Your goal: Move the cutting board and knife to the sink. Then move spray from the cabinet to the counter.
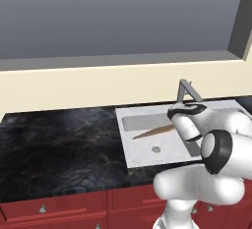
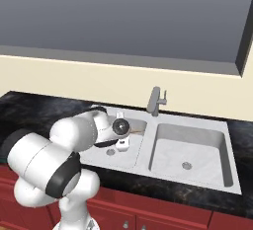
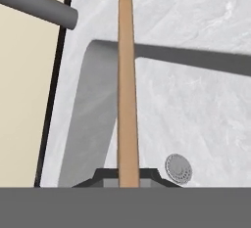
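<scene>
Holding the board point(image 3: 127, 90) edge-on, your hand point(image 3: 128, 178) is clamped on its thin edge, partway along, over the left sink point(image 1: 147, 154) basin. It's stiff, light, smooth wood; gripped at one edge, it may pivot.

Even, soft rendered light; sharp focus throughout; a dark shadow band crosses the sink point(image 3: 196, 100); no glare.

Board point(image 3: 126, 90) is a plain light tan wood. Sink point(image 2: 217, 140) is pale grey-white with a faint marbled look, drain point(image 3: 178, 168) a speckled grey metal. Bench point(image 1: 59, 144) is black with faint golden-brown veins. Drawers point(image 1: 54, 208) are dark red with small grey knobs, wall point(image 1: 74, 88) is cream, tap point(image 2: 155, 100) grey.
</scene>
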